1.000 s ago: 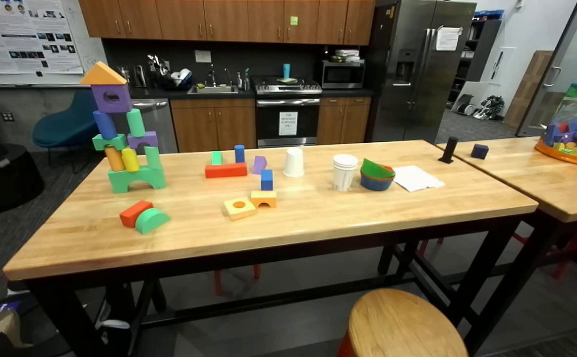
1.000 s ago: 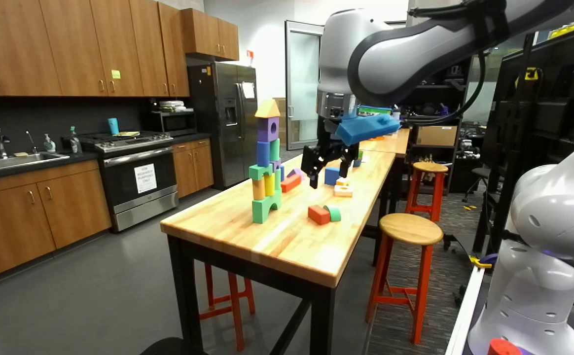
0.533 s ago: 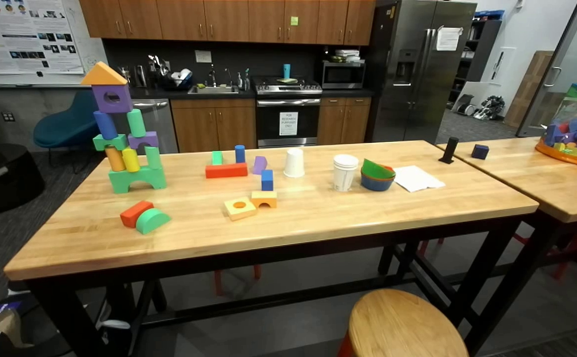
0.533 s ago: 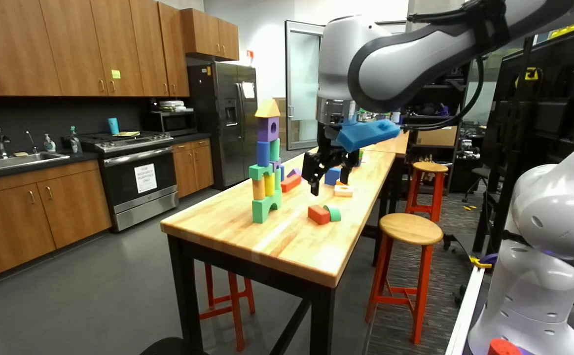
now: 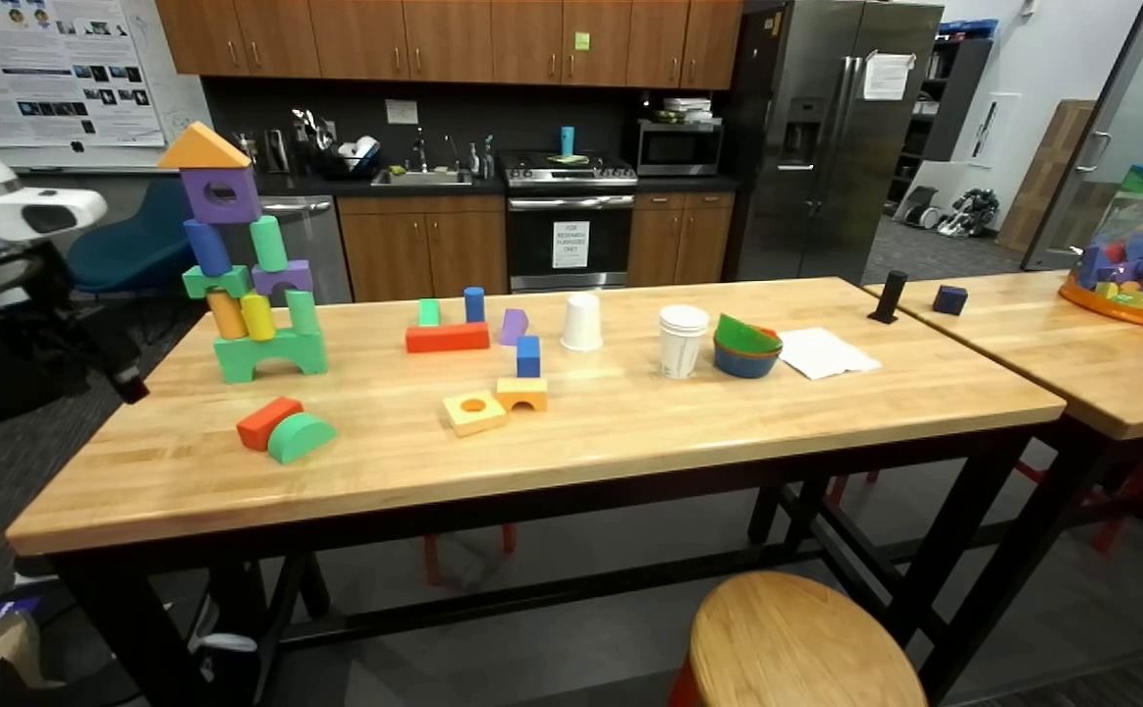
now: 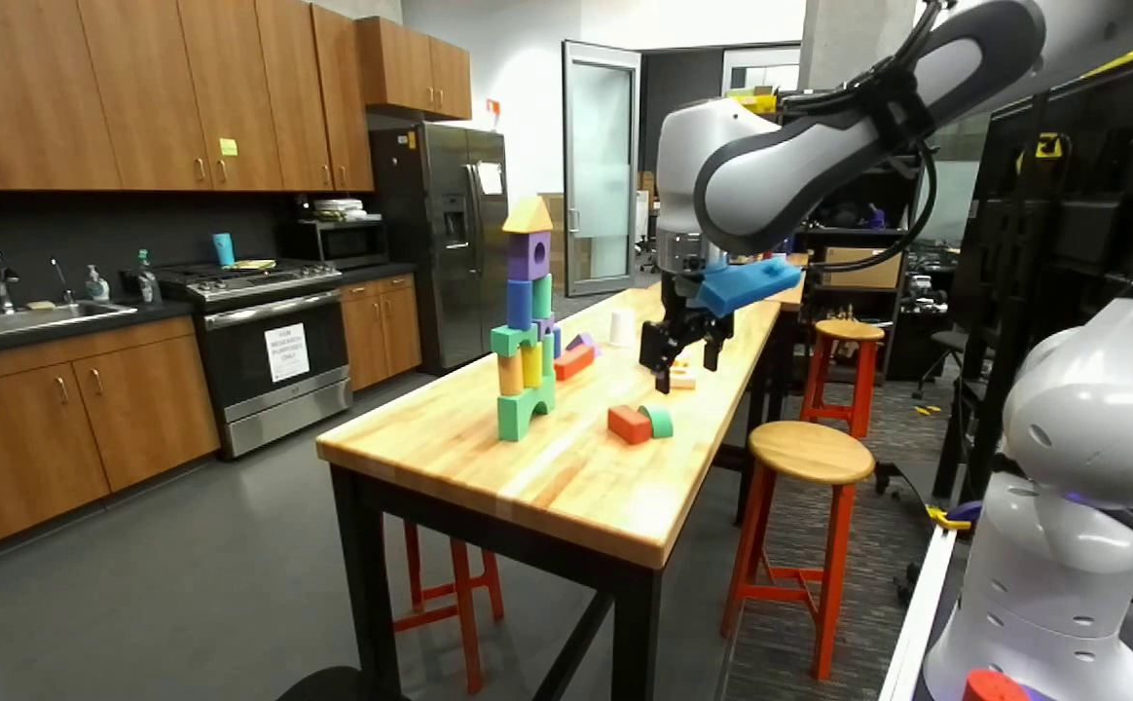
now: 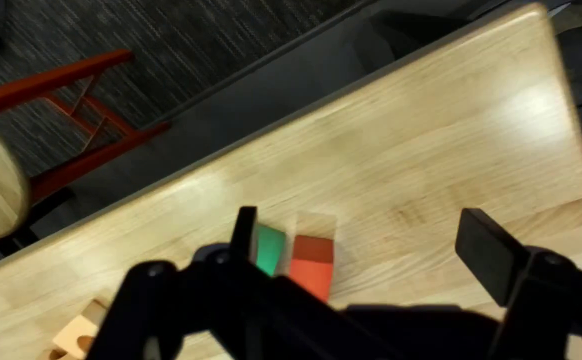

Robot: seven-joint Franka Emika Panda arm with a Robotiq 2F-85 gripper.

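My gripper (image 6: 688, 372) is open and empty, fingers pointing down above the table in an exterior view. At the left edge of an exterior view a black finger (image 5: 130, 385) shows by the table's end. In the wrist view the open jaws (image 7: 366, 245) stand wide apart over the wood. A red block (image 7: 312, 267) lies between them toward the left finger, and a green half-round block (image 7: 269, 250) is partly hidden by that finger. Both blocks, red (image 5: 269, 422) and green (image 5: 301, 437), lie side by side on the table. The gripper touches neither.
A tall block tower (image 5: 272, 353) with an orange roof stands near the table's end. Yellow blocks (image 5: 475, 412), a blue block (image 5: 528, 356), a long red block (image 5: 447, 338), a white upturned cup (image 5: 582, 322), stacked cups (image 5: 681, 342) and bowls (image 5: 745, 363) stand farther along. A stool (image 6: 810, 453) is beside the table.
The arm has come lower and into view at the left edge of an exterior view. In an exterior view the gripper has shifted right and slightly down. The blocks have not moved; the jaws stay open.
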